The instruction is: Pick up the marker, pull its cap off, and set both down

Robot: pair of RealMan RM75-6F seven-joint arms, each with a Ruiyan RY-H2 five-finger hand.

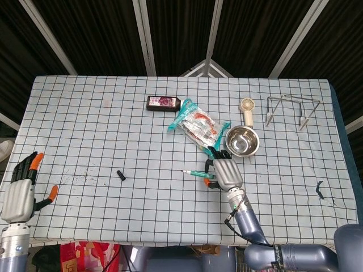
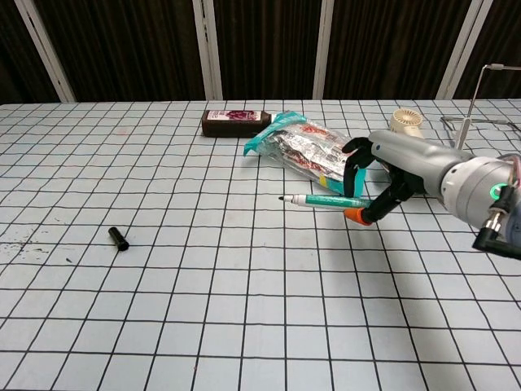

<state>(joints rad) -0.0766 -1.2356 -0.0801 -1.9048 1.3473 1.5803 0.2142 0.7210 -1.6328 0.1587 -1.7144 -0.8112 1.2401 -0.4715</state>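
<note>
The teal-barrelled marker with its dark tip bared (image 1: 195, 173) is held by the right hand (image 1: 224, 173) in the head view, its fingers curled around the rear of the barrel while the tip points to the left, above the surface covered in a white cloth with a black grid (image 1: 85, 113). The small black cap (image 1: 120, 175) lies alone on the cloth, well to the left of the marker and apart from both hands. The left hand (image 1: 20, 192) sits at the far left edge of the surface, holding nothing, its orange-tipped fingers spread apart. Behind the right hand lie a crinkled teal and silver snack packet (image 1: 195, 124) and a round steel bowl (image 1: 243, 141), with a dark brown flat box (image 1: 164, 102), a small cream handheld fan (image 1: 247, 109) and a bent wire rack (image 1: 290, 109) further back.

In the chest view the marker (image 2: 321, 200) is level and clear of the surface, clasped at its rear end by the right hand (image 2: 376, 183), whose orange-tipped thumb presses under the barrel. The cap (image 2: 119, 238) rests on the cloth at the left, lying on its side. The left hand does not appear in this view. The snack packet (image 2: 305, 147) lies just behind the marker, the brown box (image 2: 236, 122) beyond it, and the fan (image 2: 405, 123) at the right rear.
</note>
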